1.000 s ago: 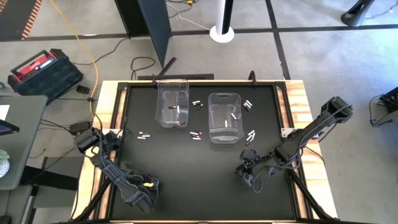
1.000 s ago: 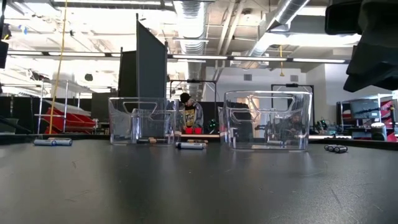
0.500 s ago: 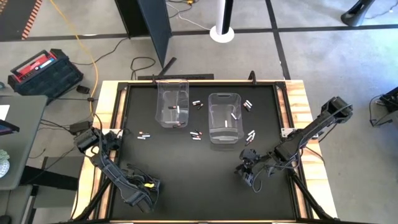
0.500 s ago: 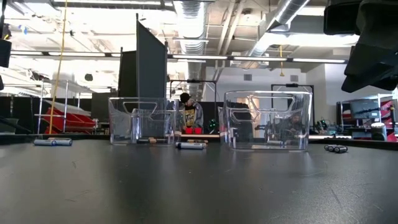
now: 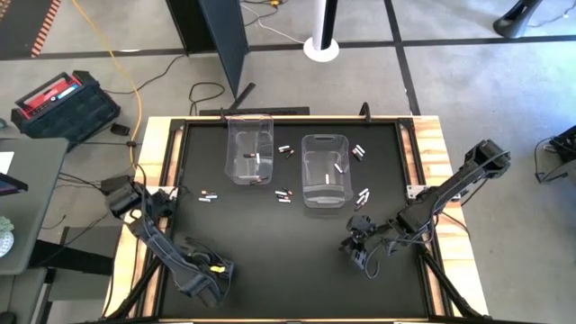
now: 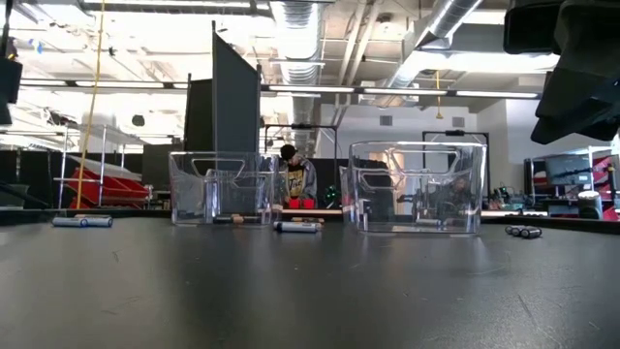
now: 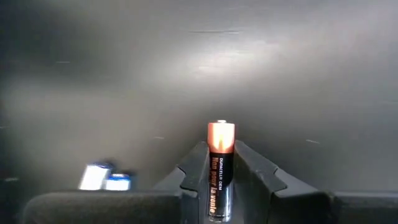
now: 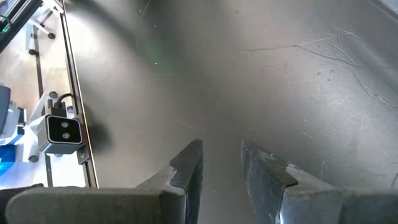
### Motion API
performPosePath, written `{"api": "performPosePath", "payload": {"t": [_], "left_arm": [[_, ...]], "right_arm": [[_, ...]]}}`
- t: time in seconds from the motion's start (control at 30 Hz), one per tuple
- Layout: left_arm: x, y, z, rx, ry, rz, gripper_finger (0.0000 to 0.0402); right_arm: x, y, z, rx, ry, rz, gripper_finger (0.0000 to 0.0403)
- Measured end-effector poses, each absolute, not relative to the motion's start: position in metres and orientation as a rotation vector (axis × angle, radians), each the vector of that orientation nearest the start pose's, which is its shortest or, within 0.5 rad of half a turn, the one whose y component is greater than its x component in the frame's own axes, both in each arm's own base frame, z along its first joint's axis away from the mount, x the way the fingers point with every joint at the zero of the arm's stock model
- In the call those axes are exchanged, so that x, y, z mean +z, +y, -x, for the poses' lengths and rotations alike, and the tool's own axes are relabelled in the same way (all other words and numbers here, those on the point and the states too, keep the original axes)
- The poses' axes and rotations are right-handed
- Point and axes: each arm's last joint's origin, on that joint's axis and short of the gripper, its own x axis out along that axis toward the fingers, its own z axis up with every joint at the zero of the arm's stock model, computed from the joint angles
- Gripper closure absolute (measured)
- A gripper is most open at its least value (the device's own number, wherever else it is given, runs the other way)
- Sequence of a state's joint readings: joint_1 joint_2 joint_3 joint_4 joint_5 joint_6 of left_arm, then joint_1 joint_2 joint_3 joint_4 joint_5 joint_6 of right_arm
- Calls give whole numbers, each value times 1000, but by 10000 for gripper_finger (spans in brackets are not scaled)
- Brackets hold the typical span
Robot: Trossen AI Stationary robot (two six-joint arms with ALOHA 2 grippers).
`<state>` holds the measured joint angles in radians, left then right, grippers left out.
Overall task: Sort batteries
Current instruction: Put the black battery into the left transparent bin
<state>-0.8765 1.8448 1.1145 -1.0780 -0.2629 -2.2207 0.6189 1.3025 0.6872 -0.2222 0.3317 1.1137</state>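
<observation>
My left gripper (image 5: 213,268) hovers over the table's near left part, shut on a black battery with a copper end (image 7: 221,134). My right gripper (image 5: 358,249) is over the near right part, and its fingers (image 8: 221,171) stand open above bare mat. Two clear bins (image 5: 249,148) (image 5: 325,169) stand on their bases toward the far edge, each with a few batteries inside (image 5: 255,158). More batteries lie on their sides around the bins (image 5: 209,195) (image 5: 284,194) (image 5: 358,153) (image 5: 363,195) and show in the low view (image 6: 296,227). My left gripper pinches the battery's black body (image 7: 219,186) between its two fingers. The battery lies along the fingers, with its copper end (image 7: 221,134) sticking out past the fingertips toward the mat. It is lifted clear of the table.
The black mat (image 5: 288,261) is framed by a wooden table rim (image 5: 155,180). Open mat lies between the two grippers and the bins. A camera (image 8: 63,132) sits at the mat's edge in the right wrist view. A person (image 6: 291,179) shows far behind the bins.
</observation>
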Motion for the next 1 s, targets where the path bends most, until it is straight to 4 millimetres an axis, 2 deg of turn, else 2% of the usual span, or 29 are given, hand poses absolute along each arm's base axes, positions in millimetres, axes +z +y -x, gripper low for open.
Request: {"api": "performPosePath", "payload": {"t": [0.3,0.57,0.77,1.0], "left_arm": [[169,-200,-204,1093,982,764,345],[196,-162,-226,1031,916,698,345],[223,-114,-241,993,902,623,345],[248,-39,-258,927,925,494,345]], "right_arm": [[195,136,-208,-168,788,-671,276],[195,136,-208,-170,787,-674,276],[195,136,-208,-174,785,-680,276],[190,137,-209,-212,792,-721,276]]}}
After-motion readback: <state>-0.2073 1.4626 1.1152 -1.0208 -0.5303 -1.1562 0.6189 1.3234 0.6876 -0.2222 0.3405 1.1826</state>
